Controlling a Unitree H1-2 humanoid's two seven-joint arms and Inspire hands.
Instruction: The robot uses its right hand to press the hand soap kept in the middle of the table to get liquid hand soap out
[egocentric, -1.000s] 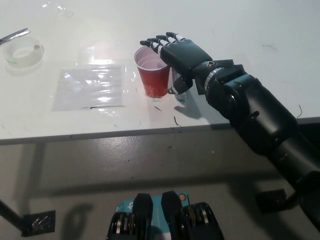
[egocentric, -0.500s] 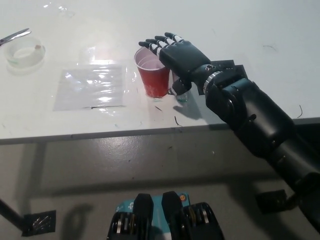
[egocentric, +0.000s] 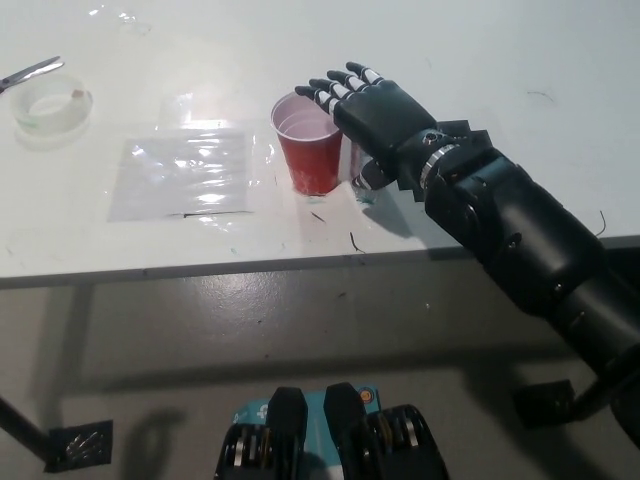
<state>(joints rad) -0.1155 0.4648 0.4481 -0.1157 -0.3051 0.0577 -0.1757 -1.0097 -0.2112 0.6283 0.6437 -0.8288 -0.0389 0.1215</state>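
Note:
My black right hand (egocentric: 380, 112) lies flat, palm down and fingers spread, over the hand soap bottle (egocentric: 362, 186) in the middle of the white table (egocentric: 520, 60). Only the bottle's lower part shows beneath the palm, clear with a teal tint; its pump head is hidden. The fingertips reach over the rim of a red plastic cup (egocentric: 310, 165) standing just left of the bottle. The hand grips nothing. My left hand is out of the picture.
A clear plastic sheet (egocentric: 180, 172) lies left of the cup. A round clear container (egocentric: 48, 105) and a metal tool (egocentric: 28, 72) sit at the far left. The table's front edge (egocentric: 200, 265) runs below the bottle.
My right hand has shifted a little to the right and away from me over the bottle. The cup stays where it was.

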